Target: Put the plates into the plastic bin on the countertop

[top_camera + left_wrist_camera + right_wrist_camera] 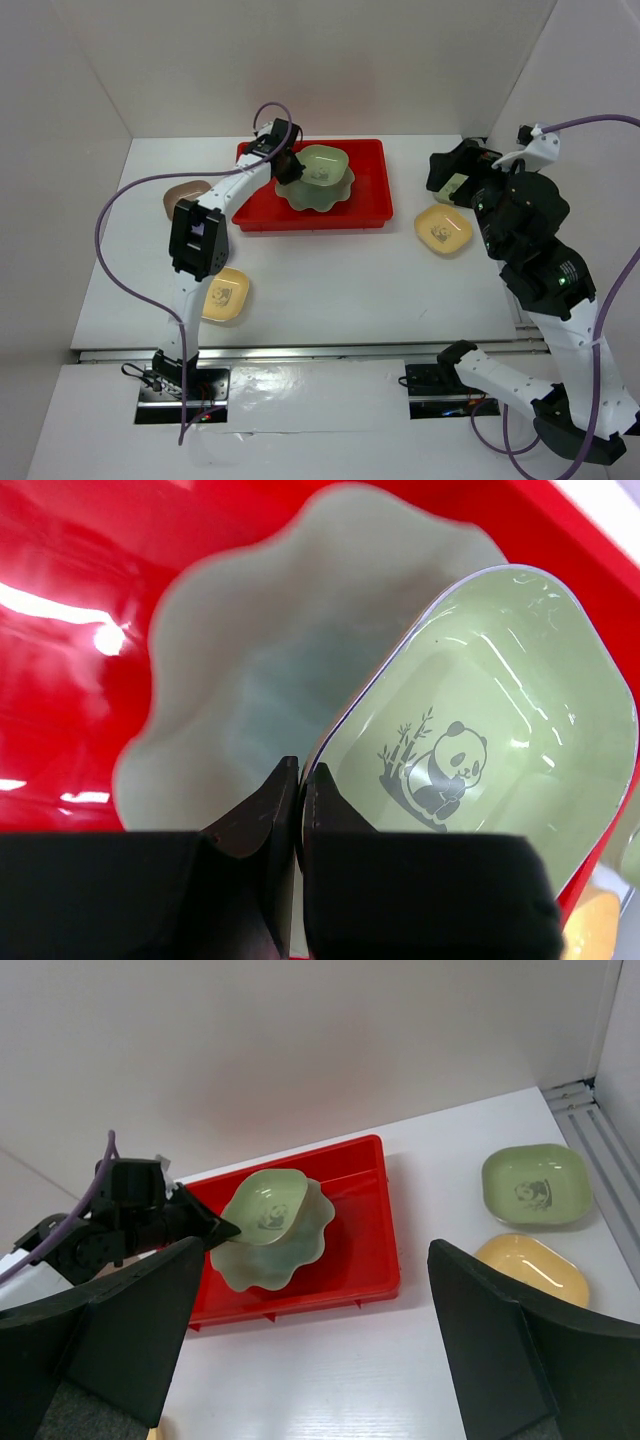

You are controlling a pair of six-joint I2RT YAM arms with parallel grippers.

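Observation:
The red plastic bin stands at the back middle of the white countertop. The large pale-green scalloped plate lies in it. My left gripper is shut on the rim of a small green panda-print plate and holds it tilted over the scalloped plate. My right gripper is open and empty, held high at the right. Another small green plate and a yellow plate lie right of the bin.
A second yellow plate lies front left, partly under my left arm. A pink-tan plate lies left of the bin. White walls close in the back and sides. A metal rail runs along the near edge.

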